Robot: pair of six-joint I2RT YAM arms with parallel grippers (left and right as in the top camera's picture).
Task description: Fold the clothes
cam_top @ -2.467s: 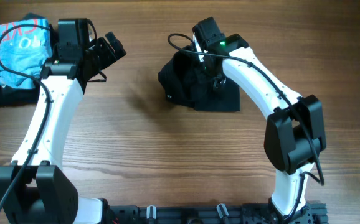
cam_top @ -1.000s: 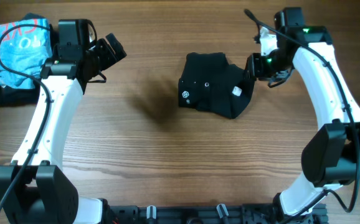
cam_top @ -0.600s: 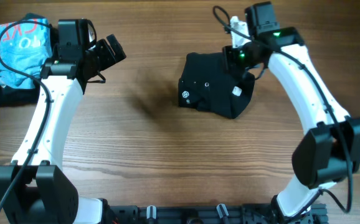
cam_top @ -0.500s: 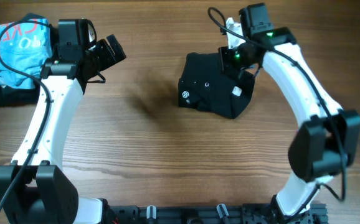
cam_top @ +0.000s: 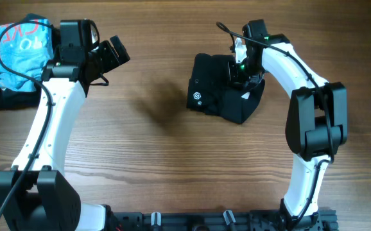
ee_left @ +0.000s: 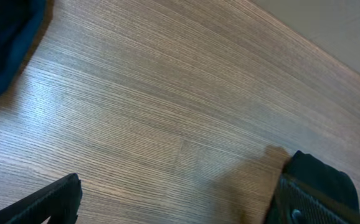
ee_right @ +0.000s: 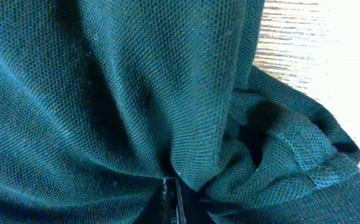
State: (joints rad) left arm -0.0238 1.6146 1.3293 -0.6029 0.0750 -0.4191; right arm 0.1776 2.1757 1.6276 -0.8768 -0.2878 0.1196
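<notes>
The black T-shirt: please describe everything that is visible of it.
The black T-shirt lies in a crumpled bundle on the wooden table, right of centre. Its fabric looks thin and finely knitted. A small white logo faces up near its left edge, a white tag near the right. The right claw is shut on its upper part.

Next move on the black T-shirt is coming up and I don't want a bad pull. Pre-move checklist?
1. Right fingers shut on the T-shirt: ok, cloth bunches into them in the wrist view.
2. Layers pinched: cannot tell.
3. Left fingers open: ok.
4. Left fingers clear of the T-shirt: ok, over bare table.
5. T-shirt lying flat: not ok, crumpled heap.
6. Blue garment apart from the T-shirt: ok, far corner.
</notes>
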